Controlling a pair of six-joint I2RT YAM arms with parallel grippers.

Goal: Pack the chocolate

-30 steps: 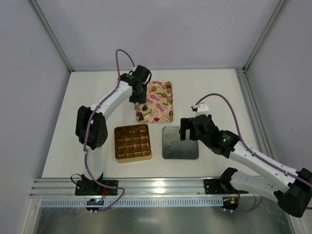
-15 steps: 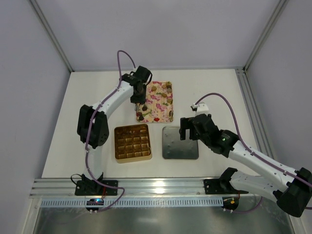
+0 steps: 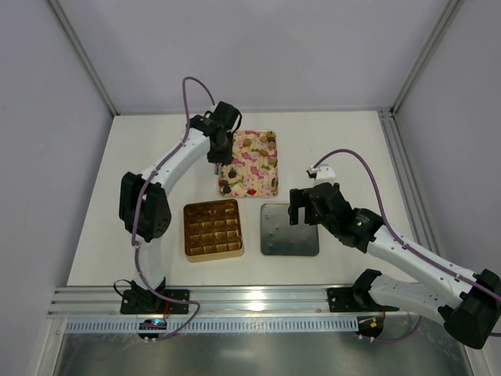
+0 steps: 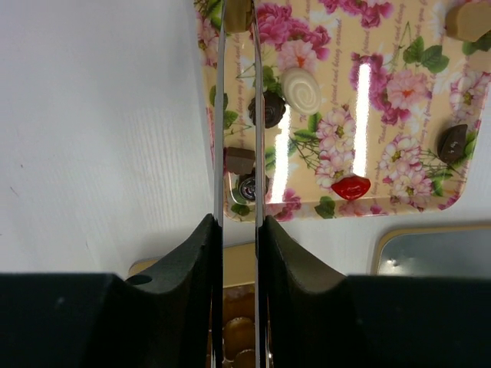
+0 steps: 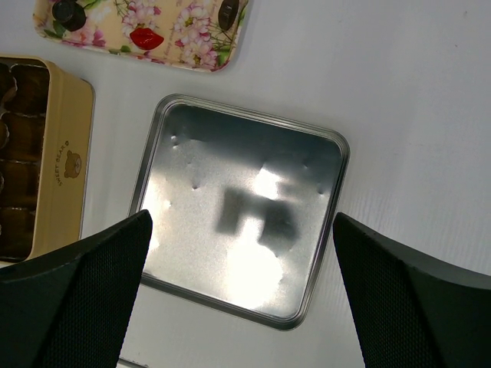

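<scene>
The gold box [image 3: 211, 229] with a dark-brown divided insert sits left of centre; its side with a bear mark shows in the right wrist view [image 5: 65, 153]. Loose chocolates lie on the pink-floral tray [image 3: 262, 168], among them a white swirl [image 4: 301, 90] and red lips [image 4: 351, 186]. My left gripper [image 3: 214, 155] hovers over the tray's left edge, its thin blades [image 4: 219, 115] nearly together with a small tan piece [image 4: 238, 14] between the tips. My right gripper [image 3: 300, 206] is open and empty above the grey lid [image 5: 245, 230].
The grey lid [image 3: 290, 229] lies inside-up to the right of the gold box. An aluminium rail [image 3: 258, 298] runs along the near edge. White walls and frame posts enclose the table on three sides.
My left gripper has hardly moved from the tray's left edge. The right arm has not moved.
</scene>
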